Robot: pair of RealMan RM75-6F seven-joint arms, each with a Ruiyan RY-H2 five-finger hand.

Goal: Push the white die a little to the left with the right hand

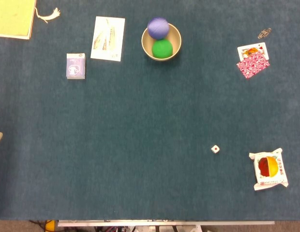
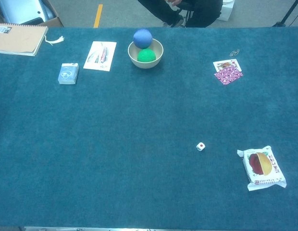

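From the head view, the white die [image 1: 215, 149] sits alone on the blue table cloth [image 1: 140, 125], at about four o'clock from the centre, a red pip on its top face. Just beyond it toward three o'clock lies a snack packet [image 1: 269, 169] with a red and yellow picture. At twelve o'clock a tan bowl [image 1: 161, 42] holds a green ball [image 1: 162, 48], with a purple ball [image 1: 158, 27] resting on its far rim. At ten o'clock lie a printed card [image 1: 109, 38] and a small blue box [image 1: 75, 65]; a yellow notebook [image 1: 13, 17] fills the far corner. At two o'clock a playing card [image 1: 252, 50] lies partly under a face-down one with a pink patterned back [image 1: 253, 65], with a paper clip [image 1: 264, 33] near them. Of the hands only a fingertip of the left one shows here, at the left edge, so whether they are spread or closed cannot be told.

From the chest view, the die [image 2: 201, 147] lies at about four o'clock, well apart from the bowl [image 2: 145, 53] at twelve o'clock and near the snack packet [image 2: 264, 168]. No hand shows in this view.
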